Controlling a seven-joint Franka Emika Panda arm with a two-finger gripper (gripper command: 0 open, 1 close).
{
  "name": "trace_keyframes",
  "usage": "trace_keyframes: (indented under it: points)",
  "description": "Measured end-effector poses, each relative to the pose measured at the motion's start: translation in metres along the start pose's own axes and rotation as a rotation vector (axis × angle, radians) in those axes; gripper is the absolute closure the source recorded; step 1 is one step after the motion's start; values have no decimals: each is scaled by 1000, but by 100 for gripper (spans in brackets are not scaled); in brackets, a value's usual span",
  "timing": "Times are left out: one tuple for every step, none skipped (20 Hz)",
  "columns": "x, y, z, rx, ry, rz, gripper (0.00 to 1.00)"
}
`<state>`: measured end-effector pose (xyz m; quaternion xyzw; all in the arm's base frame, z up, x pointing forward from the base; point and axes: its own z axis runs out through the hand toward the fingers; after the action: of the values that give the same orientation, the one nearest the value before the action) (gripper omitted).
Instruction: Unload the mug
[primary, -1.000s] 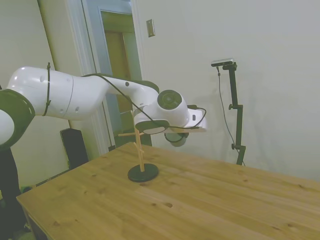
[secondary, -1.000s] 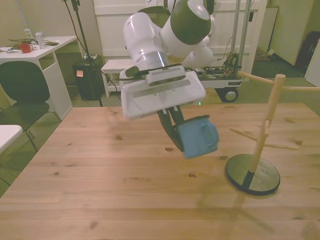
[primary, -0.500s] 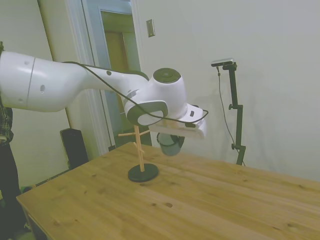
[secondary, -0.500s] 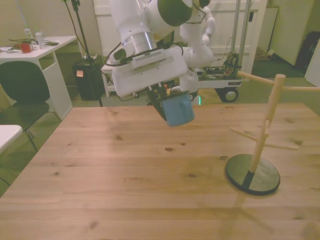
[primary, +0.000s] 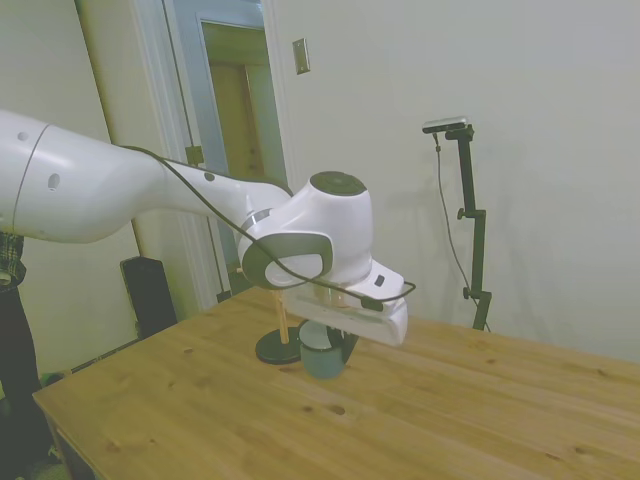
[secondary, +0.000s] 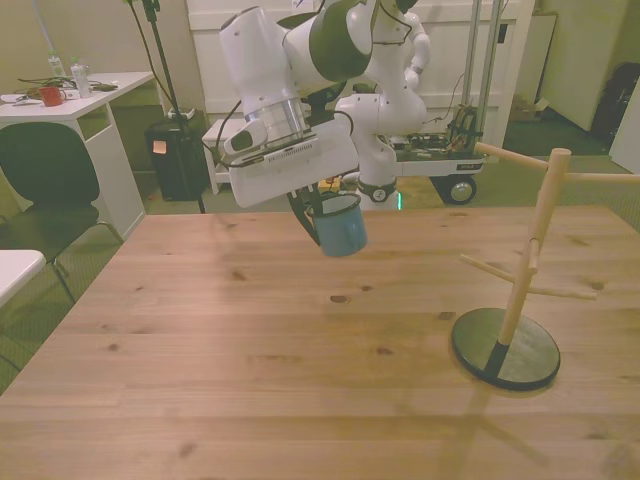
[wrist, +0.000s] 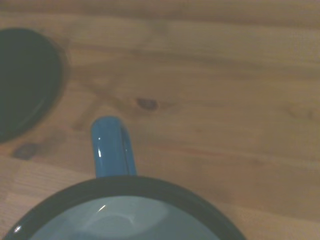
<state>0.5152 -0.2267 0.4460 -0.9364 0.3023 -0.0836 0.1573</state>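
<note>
The arm (secondary: 270, 70) reaches out low over the table (secondary: 250, 380), its wrist turned down. The gripper (secondary: 322, 215) is closed on the mug (secondary: 338, 224), its dark fingers pinching the mug's rim on the front view's left side. The mug is upright, mouth up, with its dark rim (secondary: 335, 204) just under the white wrist block.

From the side, the mug (primary: 322, 353) hangs under the gripper (primary: 330, 338), a short way above the wood.

The peg stand (secondary: 512, 300) is well apart from the mug, toward the front view's right, upright on its black round base (secondary: 505, 348), with bare pegs sticking out. In the side view the stand's base (primary: 274, 347) sits just behind the mug, the post mostly hidden by the arm (primary: 150, 195).

The wrist view looks straight down into the mug (wrist: 125, 220): white inside, dark rim (wrist: 125, 184), blue loop handle (wrist: 112, 146) pointing out over the planks. The stand's black base (wrist: 27, 80) shows at one edge, apart from the handle. A dark knot (wrist: 147, 104) marks the wood between them.
</note>
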Motion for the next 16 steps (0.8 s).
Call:
trace_keyframes:
  points:
    - [-2, 5, 7, -9, -13, 11, 100]
    - [-4, 9, 14, -16, -28, 24, 100]
    - [-5, 14, 21, -25, -41, 34, 100]
    - [-7, 20, 27, -42, -54, 42, 100]
    - [-7, 26, 31, -58, -62, 50, 100]
    - [-6, 32, 32, -73, -63, 56, 100]
    - [-5, 38, 30, -91, -61, 59, 100]
    - [-4, 44, 27, -108, -56, 63, 100]
    - [-2, 50, 24, -126, -50, 67, 100]
    - [0, 54, 20, -136, -43, 70, 100]
    - [2, 57, 18, -147, -38, 69, 100]
    - [3, 60, 18, -155, -35, 68, 100]
    - [4, 61, 21, -160, -32, 69, 100]
    - [7, 63, 25, -165, -26, 69, 100]
    - [9, 65, 31, -171, -18, 71, 100]
    - [11, 68, 37, -177, -15, 73, 100]
